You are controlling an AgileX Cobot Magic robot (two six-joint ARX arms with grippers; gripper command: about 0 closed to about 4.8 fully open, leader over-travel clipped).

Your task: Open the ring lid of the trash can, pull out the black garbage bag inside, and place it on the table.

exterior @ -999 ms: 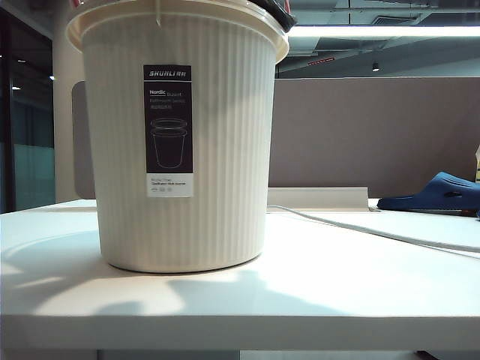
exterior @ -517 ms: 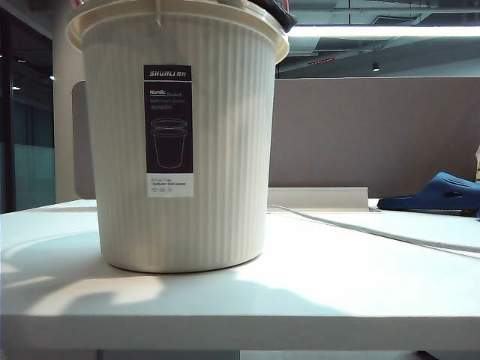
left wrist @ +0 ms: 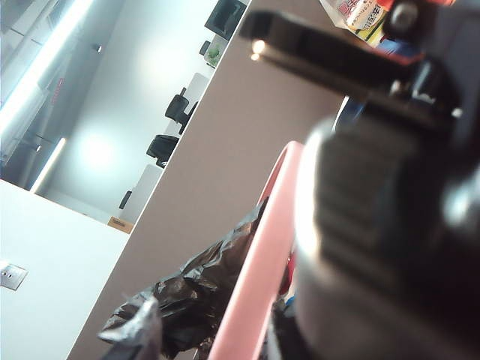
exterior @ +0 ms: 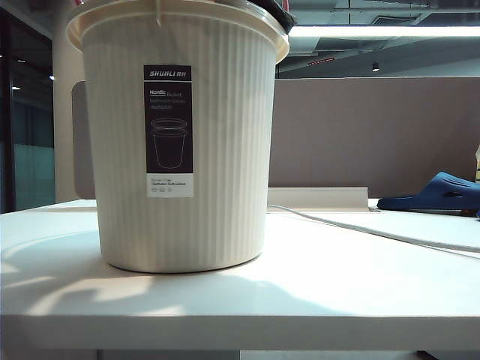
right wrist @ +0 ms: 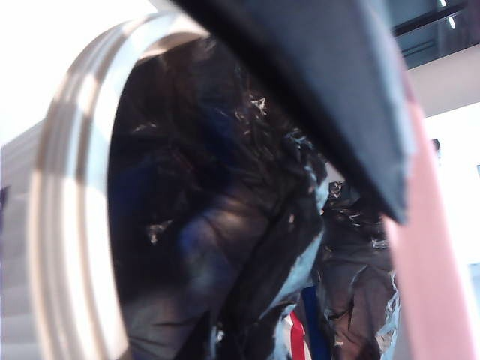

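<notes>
can: trash can (exterior: 180, 142) upright on desk (exterior: 315, 292), your landmark.
ring: ring lid (left wrist: 259, 262) lifted at can mouth, left gripper (left wrist: 375, 195) on it, fingers parted partway around the hoop.
bag: black garbage bag (right wrist: 217, 217) inside can, long axis vertical.
right: right gripper (right wrist: 315, 82) at can mouth, nearer bag, fingers closed, hold unclear.
room: desk right of can free, slipper (exterior: 435, 193) far right.

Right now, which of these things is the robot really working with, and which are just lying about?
In use:
- trash can
- pink ring lid, lifted at the left gripper
- black garbage bag, by the shut right gripper
- table

Lying about:
- blue slipper
- white cable
</notes>
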